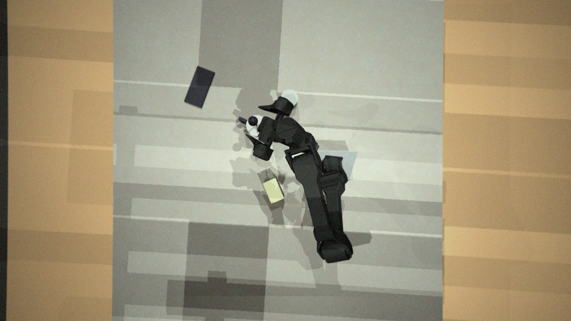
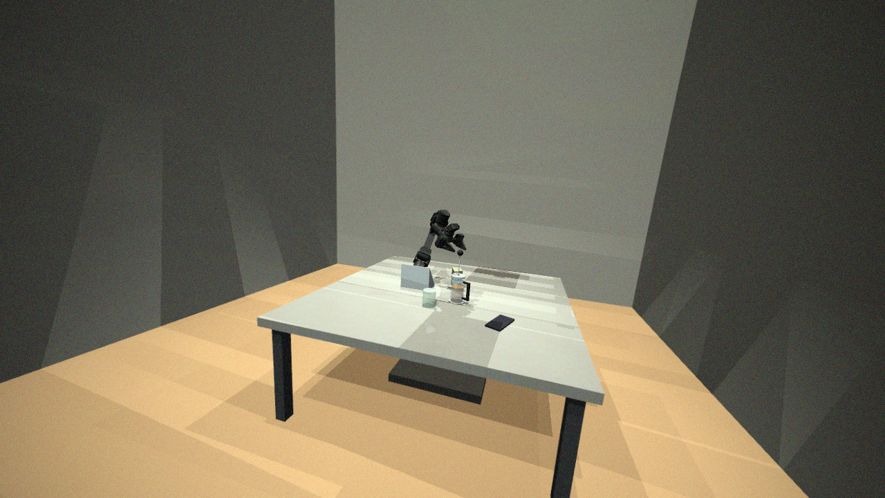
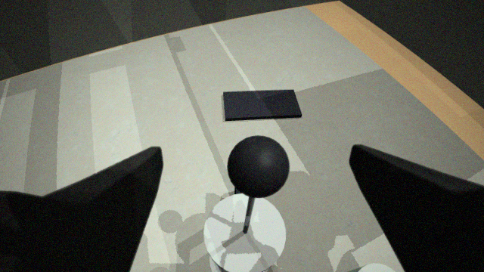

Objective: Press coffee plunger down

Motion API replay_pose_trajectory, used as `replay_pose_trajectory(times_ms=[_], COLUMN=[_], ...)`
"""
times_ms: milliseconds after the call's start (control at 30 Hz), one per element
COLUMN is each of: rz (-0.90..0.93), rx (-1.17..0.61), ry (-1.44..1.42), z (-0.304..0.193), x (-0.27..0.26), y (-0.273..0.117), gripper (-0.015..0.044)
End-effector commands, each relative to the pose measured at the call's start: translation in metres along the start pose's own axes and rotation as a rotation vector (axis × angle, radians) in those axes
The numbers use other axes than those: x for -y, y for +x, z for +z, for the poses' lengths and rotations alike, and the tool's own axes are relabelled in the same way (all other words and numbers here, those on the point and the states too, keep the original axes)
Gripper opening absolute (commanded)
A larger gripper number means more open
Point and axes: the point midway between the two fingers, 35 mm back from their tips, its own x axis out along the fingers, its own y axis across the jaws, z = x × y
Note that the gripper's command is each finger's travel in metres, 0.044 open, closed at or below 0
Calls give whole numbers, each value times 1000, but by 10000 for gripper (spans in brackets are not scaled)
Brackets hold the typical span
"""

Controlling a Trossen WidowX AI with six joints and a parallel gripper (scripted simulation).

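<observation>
Grey walls (image 2: 507, 111), tan wood floor (image 2: 154, 420), pale grey table (image 2: 371, 321) on dark legs, streaked light patches.
</observation>
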Motion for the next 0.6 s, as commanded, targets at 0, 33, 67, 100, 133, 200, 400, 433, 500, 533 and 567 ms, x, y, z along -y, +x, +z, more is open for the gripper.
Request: replay_pose_trajectory(times_ms=[0,33,67,100,133,200,400,433,500,533,567], rz=[-2,-1,-1,-1,-1,-1,-1,-1,-1,-1,-1], rx=[-6,-6,-6,-6,-6,-6,-6,-6,-6,-6,-6], ry=[10,10,10,10,10,10,10,10,10,10,10], z=[-4,-5,-5,-5,-5,-5,-5,-5,-5,-5,-5], x=[1,0,0,0,0,0,0,0,0,0,0], y=[8,9,10,11,11,11,11,11,11,11,11], gripper=[440,440,440,440,414,361,204,177,125,122,122])
